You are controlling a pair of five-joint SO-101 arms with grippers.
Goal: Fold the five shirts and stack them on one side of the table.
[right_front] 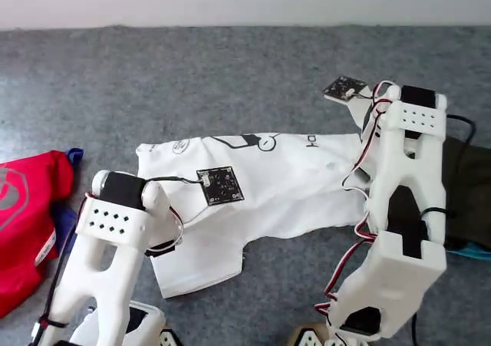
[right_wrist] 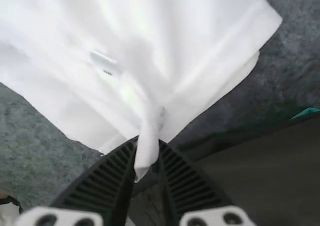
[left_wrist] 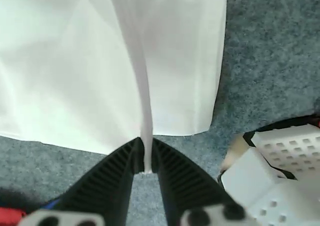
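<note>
- White on grey: find the white short-sleeved shirt with black line print (right_front: 268, 185) spread across the middle of the grey felted tabletop (right_front: 230, 70), long axis running from 9 to 3 o'clock.
- Hold with the left gripper (left_wrist: 145, 158) pinched narrow on a thin upright ridge of the white cloth, toward the shirt's 8 o'clock side.
- Match it with the right gripper (right_wrist: 148, 158), likewise closed tight on a bunched fold at the cloth's edge, at the 3 o'clock end.
- Lift both pinches evenly before travelling, to avoid bunching the lower layer on the clingy felt.
- Probably a lengthwise fold: carry both pinches in parallel, then lay the crease down straight.
- Steer clear of the crumpled red fabric garment (right_front: 27, 223) at 9 o'clock and the flat dark garment (right_front: 468, 177) just beside the shirt at 3 o'clock, to avoid snagging a second piece.
- Release only after lining up the edges.
</note>
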